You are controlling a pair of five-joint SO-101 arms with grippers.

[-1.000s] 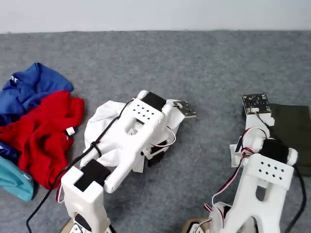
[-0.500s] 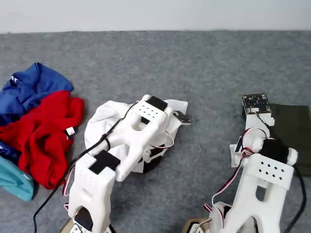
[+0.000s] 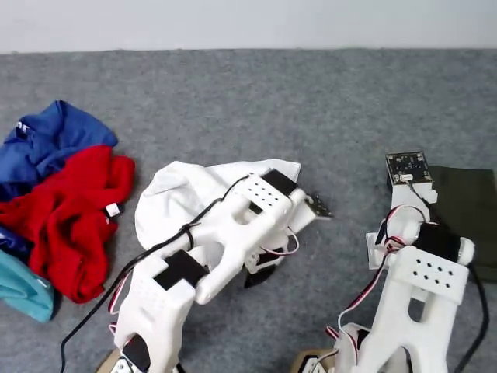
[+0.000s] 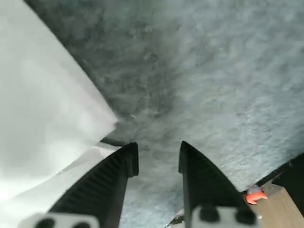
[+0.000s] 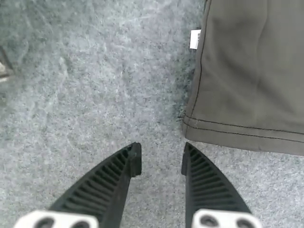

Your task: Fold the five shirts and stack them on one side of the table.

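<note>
High view: grey carpet (image 3: pixel 349 116), white wall (image 3: pixel 248 23)

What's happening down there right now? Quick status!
Left end effector open, at edge of white shirt. Right end effector open beside olive shirt. Shirt heap not yet folded.

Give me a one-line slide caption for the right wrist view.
Right gripper, open and empty, hovers over the grey carpet just off the hemmed corner of the flat olive shirt.

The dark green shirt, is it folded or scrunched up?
Folded, it seems: the dark olive-green cloth shirt lies flat with straight, hemmed edges and a square corner.
</note>
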